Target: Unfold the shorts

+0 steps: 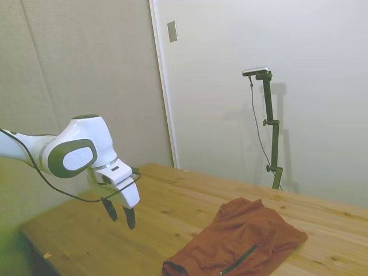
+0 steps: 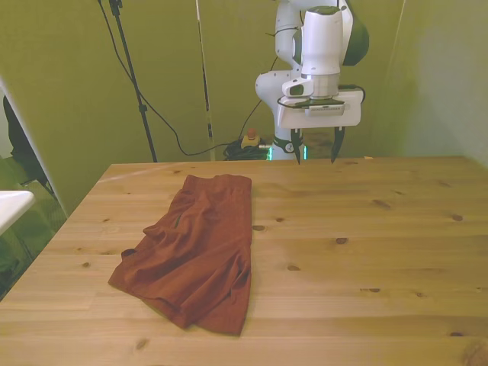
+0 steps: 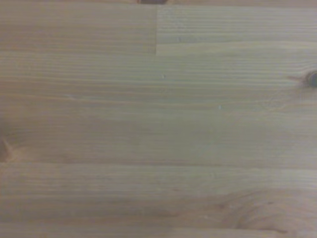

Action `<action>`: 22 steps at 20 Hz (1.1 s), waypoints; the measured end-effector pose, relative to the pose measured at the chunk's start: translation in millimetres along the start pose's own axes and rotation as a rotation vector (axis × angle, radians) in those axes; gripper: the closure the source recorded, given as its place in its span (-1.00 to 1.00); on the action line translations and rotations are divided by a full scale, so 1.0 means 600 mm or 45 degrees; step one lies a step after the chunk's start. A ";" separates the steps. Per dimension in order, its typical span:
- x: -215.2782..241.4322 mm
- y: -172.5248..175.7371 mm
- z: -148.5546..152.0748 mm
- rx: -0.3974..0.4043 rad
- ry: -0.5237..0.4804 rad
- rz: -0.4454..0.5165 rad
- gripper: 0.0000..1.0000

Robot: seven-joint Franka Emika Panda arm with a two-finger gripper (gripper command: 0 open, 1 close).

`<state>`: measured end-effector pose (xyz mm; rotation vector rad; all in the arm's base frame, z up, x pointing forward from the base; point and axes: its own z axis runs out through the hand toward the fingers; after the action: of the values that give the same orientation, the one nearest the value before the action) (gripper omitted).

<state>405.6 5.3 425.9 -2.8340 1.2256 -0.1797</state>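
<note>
In the front view the shorts [image 2: 197,252] are the only thing lying on the table [image 2: 366,229], spread from about 11 o'clock down to 7 o'clock of its middle. The bare wood from 12 through 3 to 5 o'clock is open. The gripper [image 2: 314,146] hangs above the 12 o'clock edge, fingers apart, well apart from the cloth. The wrist view shows only bare planks [image 3: 158,129].

Gripper [image 1: 120,215], jaws apart, hangs above table [image 1: 86,241], well clear of shorts [image 1: 241,241].

Glossy white rounded robot arm [image 1: 75,150] with grey oval joint caps, a thin black cable [image 1: 34,167] alongside, and two dark tapered fingers [image 2: 296,146].
</note>
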 end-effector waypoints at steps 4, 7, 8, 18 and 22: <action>0.018 0.003 -0.009 0.016 0.016 0.009 -1.00; 0.067 0.009 -0.030 0.056 0.049 0.075 -1.00; 0.090 0.012 -0.040 0.070 0.060 0.104 -1.00; 0.437 0.108 -0.103 0.138 0.201 0.508 -1.00; 0.547 0.162 -0.089 0.138 0.212 0.667 -1.00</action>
<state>551.6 -300.2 498.6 -2.3437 1.8721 -0.4434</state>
